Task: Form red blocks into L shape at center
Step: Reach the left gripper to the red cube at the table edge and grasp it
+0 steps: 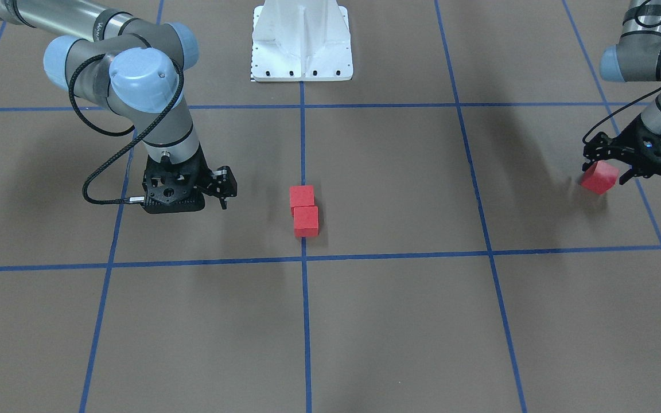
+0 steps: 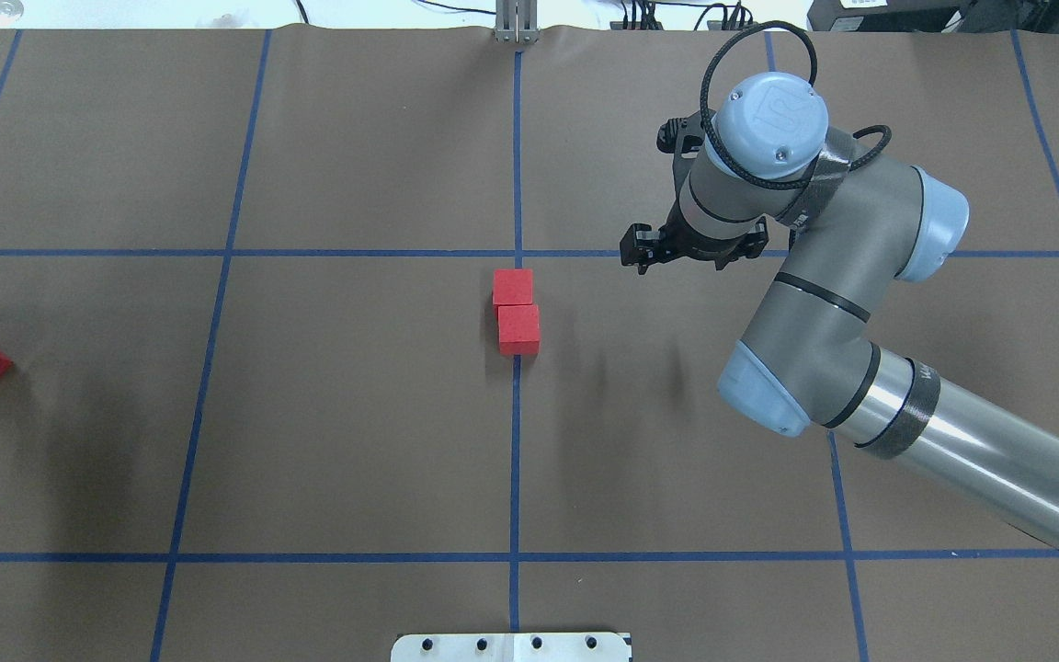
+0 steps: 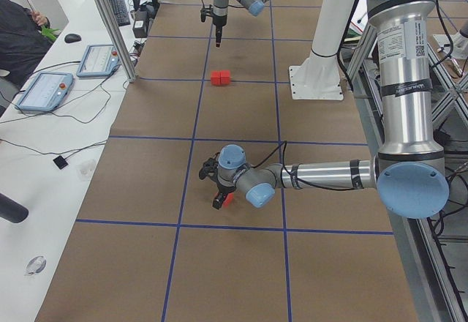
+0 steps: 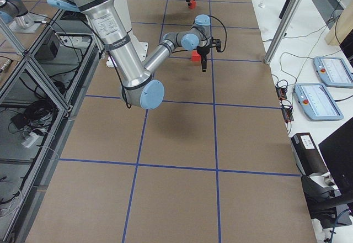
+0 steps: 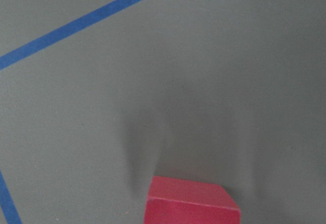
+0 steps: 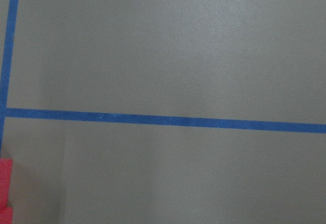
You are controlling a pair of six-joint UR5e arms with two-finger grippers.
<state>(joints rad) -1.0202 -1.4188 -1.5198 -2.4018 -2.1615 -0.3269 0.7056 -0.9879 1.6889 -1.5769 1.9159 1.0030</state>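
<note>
Nearest the left wrist camera lies the outer red block [image 5: 191, 203], at the bottom edge of that view, with brown floor [image 5: 229, 81] beyond it. Left gripper [image 1: 605, 172]: open around the outer red block, with one black finger on each side of it. The block is tilted, and its shadow falls on the floor just beneath. This position is at the far left edge of the overhead view, well apart from the center [image 2: 552, 276], the floor area round the crossing of the middle tape lines. Two more cubes stand at the center: the far red block [image 2: 513, 287] and the near red block [image 2: 518, 329]. Both sit on the middle blue tape line [image 2: 516, 441] that runs away from the white robot base [image 2: 511, 646], just on the robot's side of the crossing. They touch face to face in a short column along that line. The near red block is offset slightly toward the robot's right. Right gripper [image 1: 224, 202]: points down over the floor on the robot's right of the column, near it but apart from it, close to the cross tape line. Its fingers are wide apart. In the right wrist view a red sliver of the column shows at the lower left edge.
</note>
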